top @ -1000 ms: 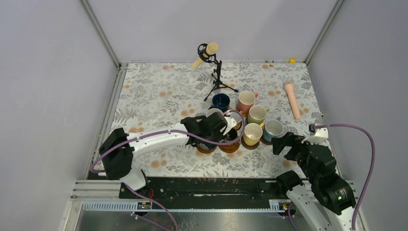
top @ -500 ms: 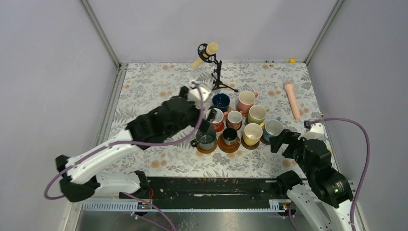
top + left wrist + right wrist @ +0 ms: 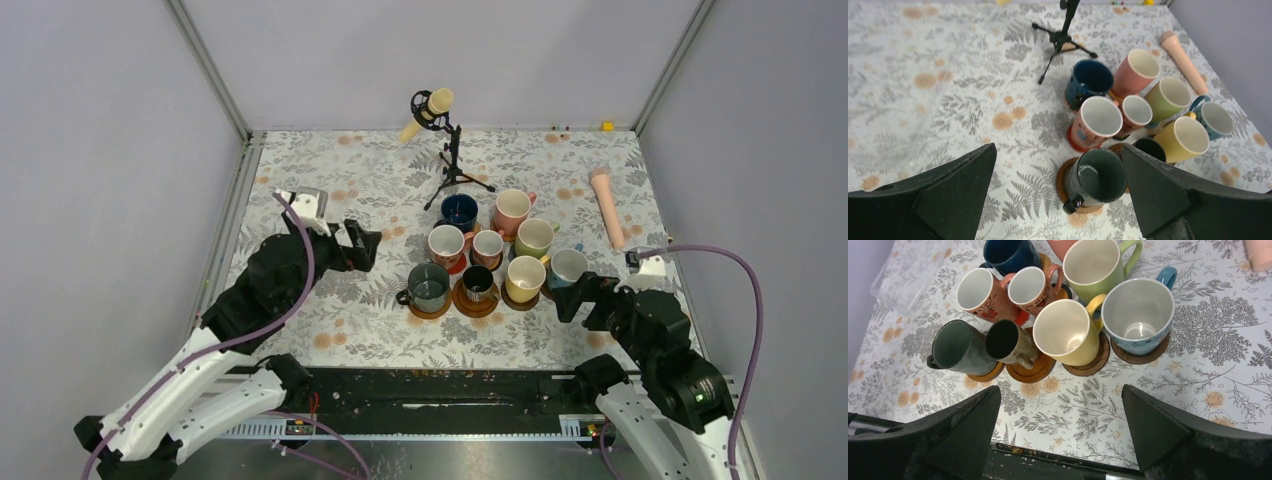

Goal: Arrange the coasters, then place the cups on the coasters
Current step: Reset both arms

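Several cups stand bunched in mid-table, each on a coaster. The front row is a dark green cup, a black cup, a yellow cup and a light blue cup. Behind them stand navy, pink and pale green ones. Brown wooden coasters show under the front cups. My left gripper hangs open left of the group, holding nothing; the left wrist view has the dark green cup between and beyond its jaws. My right gripper is open and empty, just right of the front row.
A cream microphone on a black tripod stands behind the cups. A pink cylindrical handle lies at the back right. The black rail runs along the table's near edge, with grey walls on both sides.
My left gripper opened and let go of the dark green cup, then drew back up and to the left. The cup stays on its coaster. The right arm barely shifted.
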{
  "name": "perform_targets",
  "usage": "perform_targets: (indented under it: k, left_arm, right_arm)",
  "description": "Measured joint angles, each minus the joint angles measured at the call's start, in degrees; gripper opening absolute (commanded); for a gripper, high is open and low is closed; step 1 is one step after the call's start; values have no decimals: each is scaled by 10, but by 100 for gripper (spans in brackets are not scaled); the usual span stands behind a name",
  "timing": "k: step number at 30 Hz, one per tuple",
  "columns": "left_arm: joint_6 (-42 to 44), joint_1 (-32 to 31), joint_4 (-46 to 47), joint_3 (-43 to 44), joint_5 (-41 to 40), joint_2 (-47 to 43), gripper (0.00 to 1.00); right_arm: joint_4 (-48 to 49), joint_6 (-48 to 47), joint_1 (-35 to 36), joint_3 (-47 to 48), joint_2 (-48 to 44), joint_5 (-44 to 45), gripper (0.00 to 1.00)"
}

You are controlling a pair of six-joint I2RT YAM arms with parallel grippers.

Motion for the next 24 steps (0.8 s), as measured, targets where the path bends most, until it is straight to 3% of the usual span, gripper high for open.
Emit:
perform_targets:
  k: [3,8,24]
  left_arm:
    - [-22,35,0,-46,40,-26,99]
    - [-30,41,-20,-91,99,-56,99]
    - [-30,41,-37,-94,144,-92,99]
  right_arm:
    - [5,-2,0,0,-20,0,99]
    - [12,-2,0,-2,-74,2,99]
    - [23,-2,0,-7,-97,5,99]
